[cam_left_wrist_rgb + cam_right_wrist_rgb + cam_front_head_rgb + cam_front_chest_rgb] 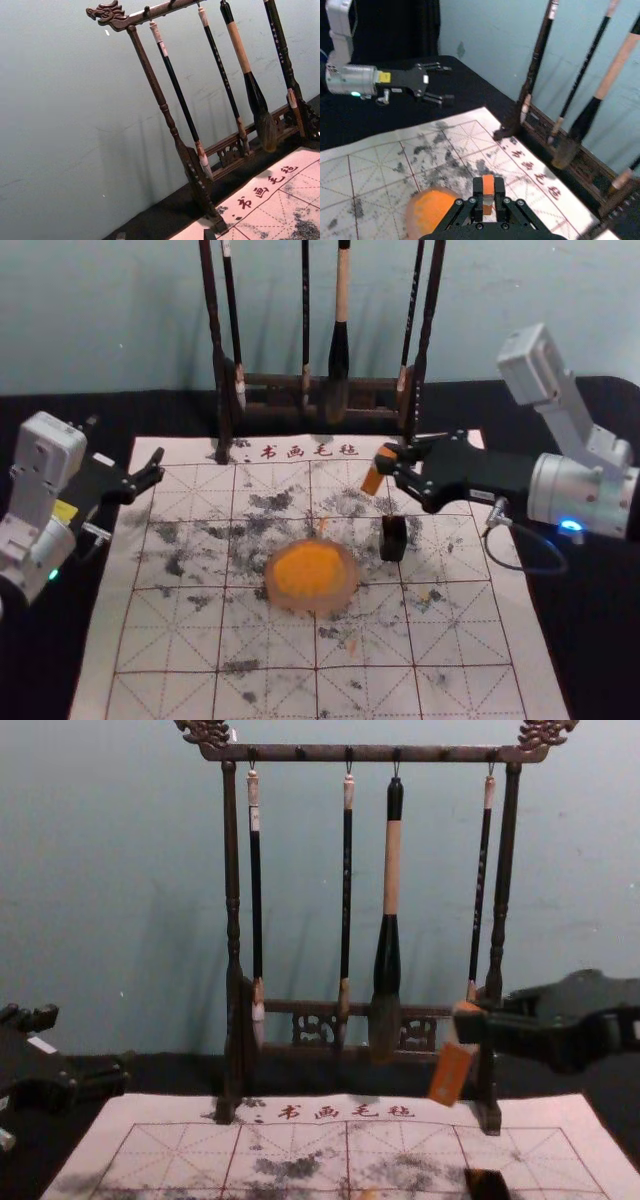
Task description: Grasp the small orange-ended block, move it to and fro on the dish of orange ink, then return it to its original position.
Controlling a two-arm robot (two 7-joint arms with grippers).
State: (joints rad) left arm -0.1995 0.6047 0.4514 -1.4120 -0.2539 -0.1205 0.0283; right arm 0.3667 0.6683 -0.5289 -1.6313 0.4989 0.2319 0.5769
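The right gripper point(392, 462) pinches the small block point(373, 480) — its upper part partly hidden by the fingers — tilted above the mat point(495, 635), beyond the dish point(311, 608). The left gripper point(156, 468), fingers spread, hangs near the mat's left edge — its arm cut off in the head view.

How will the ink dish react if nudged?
Low and wide, the dish should slide rather than tip. The flat mat may drag slightly. Pressing the block, held beyond it in the right end effector, near the rim might tilt it.
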